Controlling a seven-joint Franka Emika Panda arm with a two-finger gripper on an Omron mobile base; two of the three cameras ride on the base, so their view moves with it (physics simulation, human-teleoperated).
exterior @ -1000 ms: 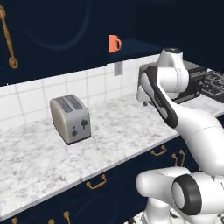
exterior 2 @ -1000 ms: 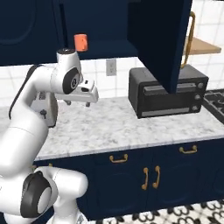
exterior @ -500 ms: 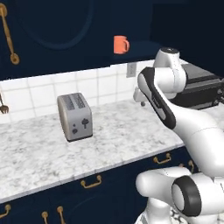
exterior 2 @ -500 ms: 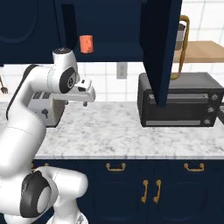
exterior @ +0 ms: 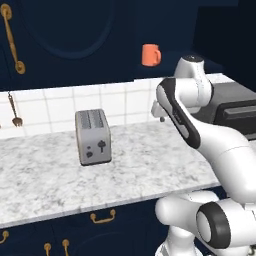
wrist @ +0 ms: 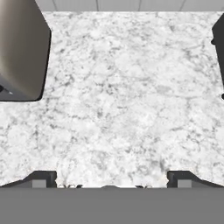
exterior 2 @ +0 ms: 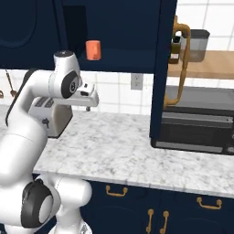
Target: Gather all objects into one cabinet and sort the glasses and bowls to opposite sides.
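Orange mug (exterior: 150, 55) on navy shelf (exterior: 165, 71)

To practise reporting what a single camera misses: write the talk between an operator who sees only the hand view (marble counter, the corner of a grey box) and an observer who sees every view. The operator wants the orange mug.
Operator: What is the grey box beside me?
Observer: A toaster, upright on the counter by the tiled wall.
Operator: Where is the orange mug?
Observer: The orange mug stands on the shelf of the wall cabinet, higher than the arm.
Operator: Is that cabinet shut?
Observer: No. Its door stands open, with the brass handle facing the toaster oven.
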